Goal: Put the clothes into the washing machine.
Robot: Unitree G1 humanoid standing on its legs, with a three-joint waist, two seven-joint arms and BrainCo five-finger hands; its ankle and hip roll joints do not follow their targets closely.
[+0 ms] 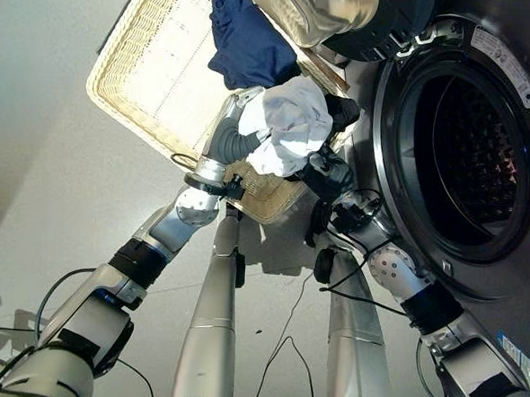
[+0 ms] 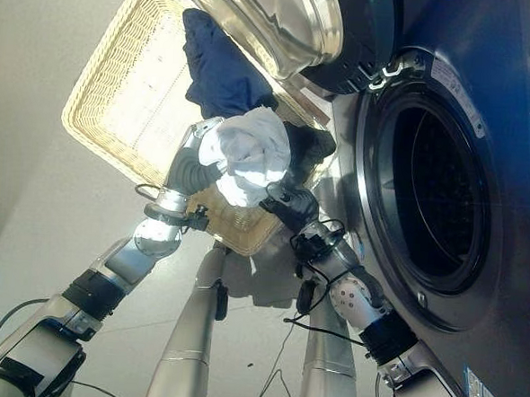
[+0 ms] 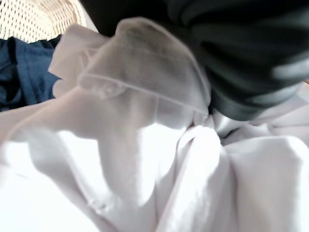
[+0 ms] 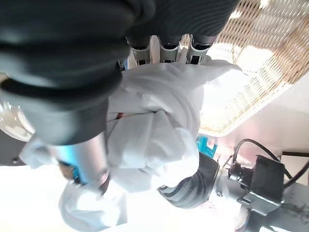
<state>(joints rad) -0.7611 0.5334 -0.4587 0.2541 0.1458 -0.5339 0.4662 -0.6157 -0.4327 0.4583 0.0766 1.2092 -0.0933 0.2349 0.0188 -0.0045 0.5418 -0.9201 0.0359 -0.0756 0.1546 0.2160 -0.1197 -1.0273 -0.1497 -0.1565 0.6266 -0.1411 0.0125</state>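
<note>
A bunched white cloth [image 1: 292, 124] hangs over the near edge of a wicker basket [image 1: 156, 66], just left of the washing machine's open drum [image 1: 471, 148]. My left hand [image 1: 245, 109] reaches into the bundle from the left, and its fingers are buried under the cloth [image 3: 145, 145]. My right hand [image 1: 325, 171] sits under the bundle on the drum side. In the right wrist view its fingers [image 4: 161, 48] and thumb [image 4: 89, 164] are spread wide around the white cloth [image 4: 159, 125]. A navy garment [image 1: 248, 40] lies in the basket behind the bundle.
The machine's round glass door [image 1: 322, 8] stands open above the basket and the hands. The drum's dark rim [image 1: 386, 125] is close on the right of the bundle. Pale floor spreads to the left of the basket.
</note>
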